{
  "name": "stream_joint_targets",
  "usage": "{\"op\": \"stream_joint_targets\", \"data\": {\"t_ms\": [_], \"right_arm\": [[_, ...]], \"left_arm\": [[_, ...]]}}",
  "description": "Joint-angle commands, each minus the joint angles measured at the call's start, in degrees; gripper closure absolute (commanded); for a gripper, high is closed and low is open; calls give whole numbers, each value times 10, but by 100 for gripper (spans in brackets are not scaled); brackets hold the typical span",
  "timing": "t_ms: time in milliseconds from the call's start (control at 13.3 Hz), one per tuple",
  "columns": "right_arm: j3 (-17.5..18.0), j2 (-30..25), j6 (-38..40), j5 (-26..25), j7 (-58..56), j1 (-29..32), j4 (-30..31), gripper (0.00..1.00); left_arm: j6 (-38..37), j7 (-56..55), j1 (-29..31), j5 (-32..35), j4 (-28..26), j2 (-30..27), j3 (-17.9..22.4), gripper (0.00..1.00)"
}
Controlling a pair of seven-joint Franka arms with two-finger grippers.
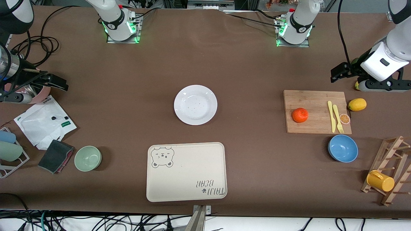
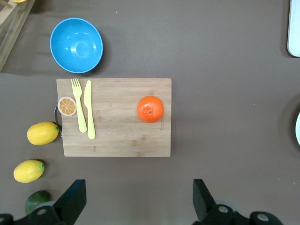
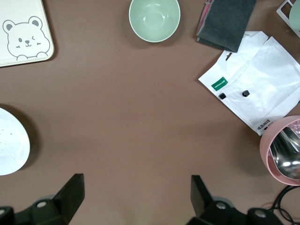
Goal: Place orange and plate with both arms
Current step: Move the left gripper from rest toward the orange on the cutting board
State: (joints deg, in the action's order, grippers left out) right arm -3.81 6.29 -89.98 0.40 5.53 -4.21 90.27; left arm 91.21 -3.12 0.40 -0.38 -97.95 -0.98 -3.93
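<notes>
The white plate [image 1: 195,105] lies mid-table, and its edge shows in the right wrist view [image 3: 11,143]. The orange [image 1: 300,115] sits on a wooden board [image 1: 316,99] toward the left arm's end and also shows in the left wrist view [image 2: 150,108]. My left gripper [image 1: 335,74] is open and empty, in the air over bare table beside the board [image 2: 138,201]. My right gripper [image 1: 62,84] is open and empty, in the air over bare table toward the right arm's end [image 3: 136,197].
On the board lie a yellow fork, a knife [image 1: 330,116] and an orange slice [image 1: 345,119]. A lemon [image 1: 357,104], blue bowl [image 1: 343,148] and mug rack [image 1: 388,173] are near it. The bear tray [image 1: 186,171] lies nearer the camera than the plate. A green bowl [image 1: 88,158], cloth and white bag [image 1: 43,123] lie toward the right arm's end.
</notes>
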Motion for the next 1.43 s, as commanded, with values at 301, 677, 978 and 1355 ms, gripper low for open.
{"op": "stream_joint_targets", "data": {"t_ms": [301, 677, 978, 1355], "right_arm": [[3, 3, 10, 1, -7, 6, -11, 0], [3, 4, 11, 1, -8, 6, -11, 0], [3, 4, 11, 1, -8, 6, -11, 0], [3, 4, 11, 1, -8, 6, -11, 0]], "left_arm": [[-2, 14, 1, -11, 15, 7, 3, 0], [-3, 14, 6, -12, 14, 7, 4, 0], [-2, 15, 21, -34, 15, 17, 3, 0], [-24, 15, 14, -33, 15, 12, -5, 0]]}}
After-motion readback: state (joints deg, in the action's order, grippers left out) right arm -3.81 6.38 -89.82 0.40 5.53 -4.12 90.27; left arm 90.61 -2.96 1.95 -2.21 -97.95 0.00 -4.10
